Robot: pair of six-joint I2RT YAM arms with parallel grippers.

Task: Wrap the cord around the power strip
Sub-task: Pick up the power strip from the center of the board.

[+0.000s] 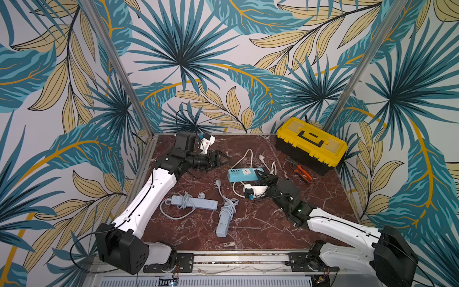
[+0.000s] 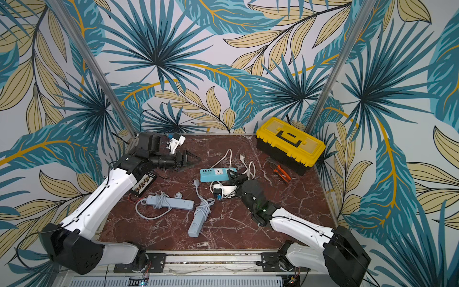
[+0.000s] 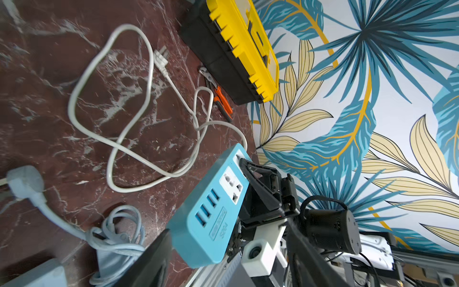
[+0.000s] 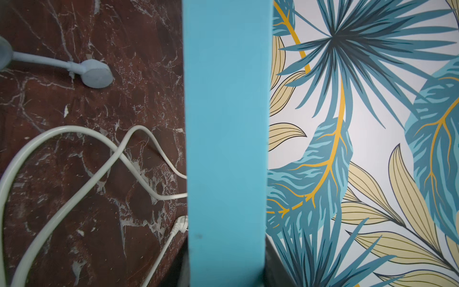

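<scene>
The blue power strip (image 1: 244,174) (image 2: 215,174) is held up above mid-table, and my right gripper (image 1: 263,176) (image 4: 227,269) is shut on its right end. In the right wrist view the strip (image 4: 226,124) fills the space between the jaws. Its white cord (image 1: 249,155) (image 3: 111,99) lies unwrapped in loose loops on the marble behind and beside the strip, with the plug (image 1: 262,157) (image 3: 160,59) lying free. My left gripper (image 1: 221,160) (image 3: 229,269) is open and empty, just left of the strip's (image 3: 213,211) near end and not touching it.
Two grey power strips (image 1: 193,202) (image 1: 224,216) with cords bundled round them lie at the front left. A yellow toolbox (image 1: 311,144) stands in the back right corner, with orange-handled pliers (image 1: 301,172) in front of it. A black board (image 2: 145,184) lies under my left arm.
</scene>
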